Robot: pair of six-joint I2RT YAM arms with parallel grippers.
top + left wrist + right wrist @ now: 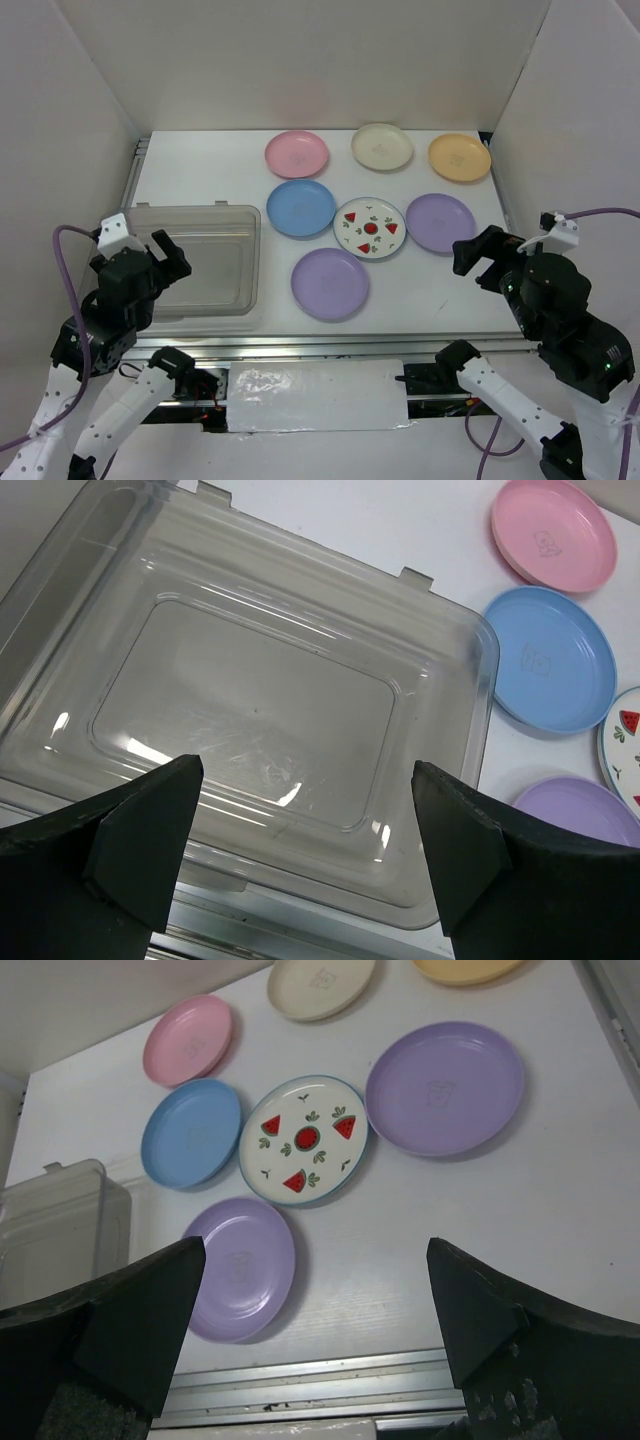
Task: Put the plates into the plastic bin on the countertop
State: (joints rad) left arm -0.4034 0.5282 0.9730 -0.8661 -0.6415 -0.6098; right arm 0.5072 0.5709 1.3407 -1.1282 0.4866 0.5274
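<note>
Seven plates lie on the white countertop [430, 290]: pink [296, 154], cream [382, 146], orange [460, 157], blue [301, 208], the white watermelon plate [369, 228], and two purple ones [440, 222] [330, 283]. The clear plastic bin [200, 262] stands empty at the left. My left gripper [140, 262] hovers open over the bin's near edge [260, 700]. My right gripper [480, 262] is open and empty at the right, near the right purple plate [445, 1087]. The near purple plate [240, 1267] lies left of its jaws.
A metal rail [350, 345] runs along the near edge of the countertop. White panels [320, 60] wall the back and both sides. The plates sit close together, the blue one [550, 658] just right of the bin.
</note>
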